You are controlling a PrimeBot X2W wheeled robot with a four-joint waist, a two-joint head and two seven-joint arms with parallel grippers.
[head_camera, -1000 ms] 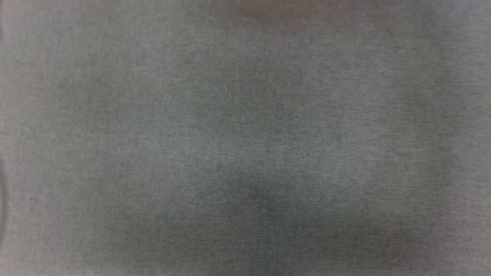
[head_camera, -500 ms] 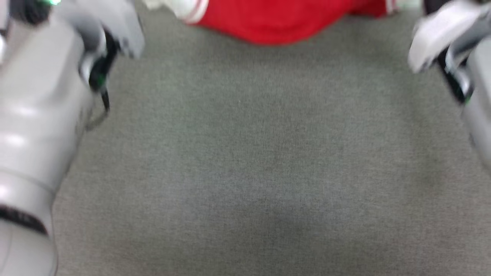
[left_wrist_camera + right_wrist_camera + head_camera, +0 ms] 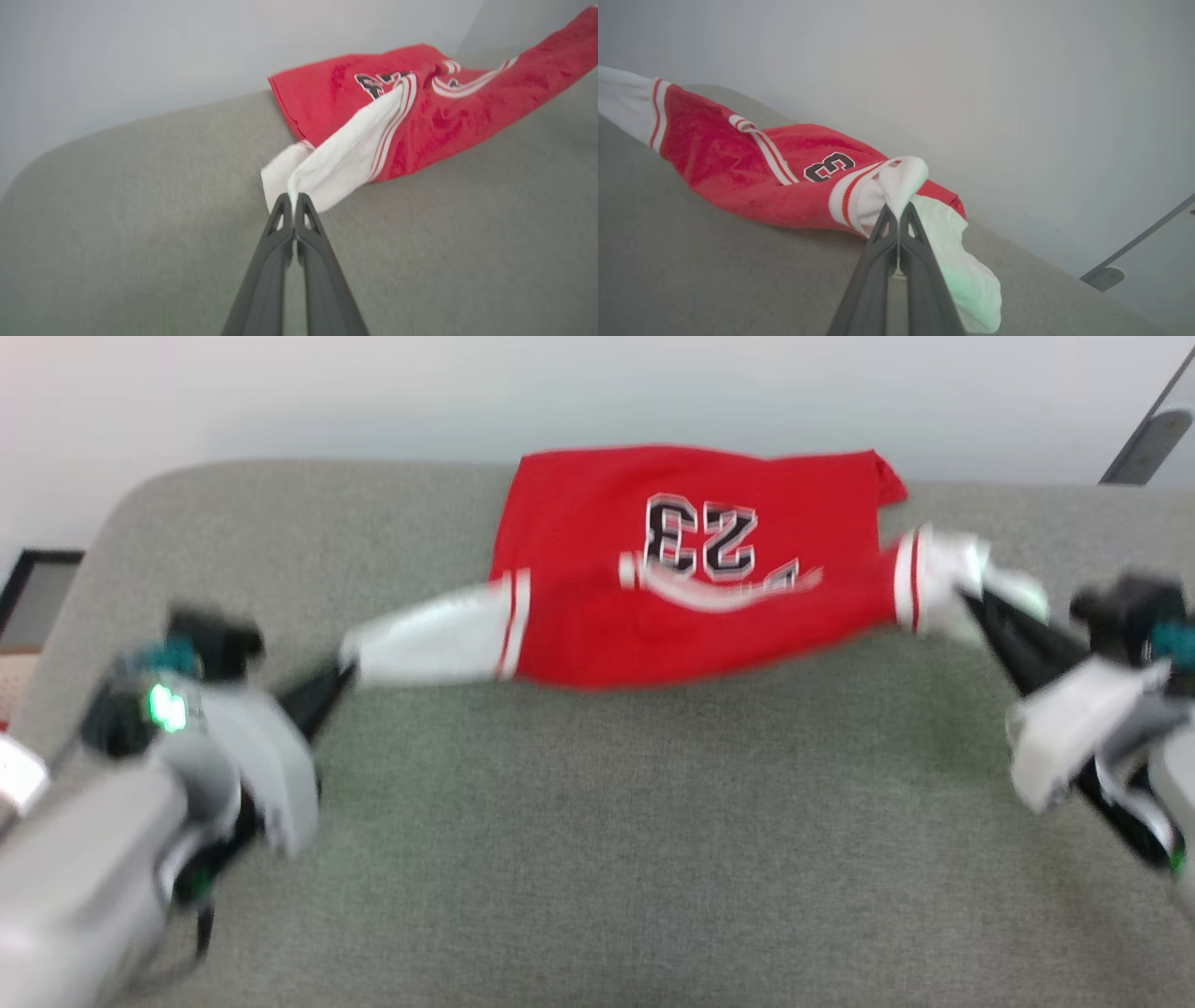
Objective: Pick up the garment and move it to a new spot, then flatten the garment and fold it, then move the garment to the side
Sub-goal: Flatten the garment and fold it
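**Shirt held by both sleeves across the far side of the table.**

The left gripper (image 3: pixel 293 201) is pinched tight on the end of one white sleeve and the right gripper (image 3: pixel 896 211) on the other. The shirt (image 3: pixel 691 579) spans between them above the grey table (image 3: pixel 597 859), near the wall. To carry it well, I judge both arms should travel together, sleeves taut and level, so the red body neither drags nor bunches. The head view shows the whole span and the upside-down "23". The wrist views show the fingers pressed together on cloth, and the right one shows a loose fold hanging beside them.
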